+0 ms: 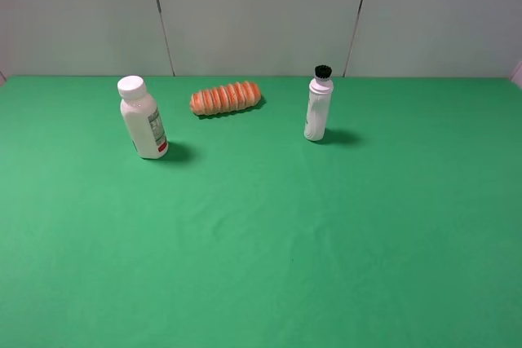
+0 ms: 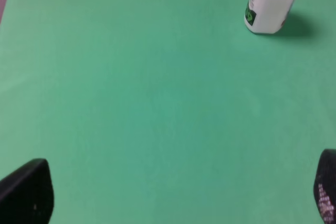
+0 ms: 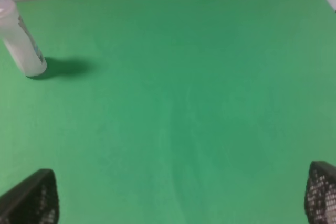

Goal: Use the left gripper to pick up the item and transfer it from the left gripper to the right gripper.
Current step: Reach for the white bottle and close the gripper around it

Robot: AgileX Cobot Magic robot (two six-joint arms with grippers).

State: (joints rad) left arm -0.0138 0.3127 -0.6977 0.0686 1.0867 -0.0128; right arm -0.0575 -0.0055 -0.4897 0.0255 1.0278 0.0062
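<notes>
The item, a wide white bottle with a white screw cap and a label with a red patch, stands upright on the left of the green table. In the left wrist view the item stands far ahead of my left gripper and off to one side. That gripper's black fingertips are wide apart, open over bare cloth. My right gripper is open too, with nothing between its fingers. Neither arm shows in the exterior high view.
An orange ribbed roll lies at the back centre. A slimmer white bottle with a black cap stands upright to its right, and this slim bottle also shows in the right wrist view. Green cloth covers the table up to a grey back wall.
</notes>
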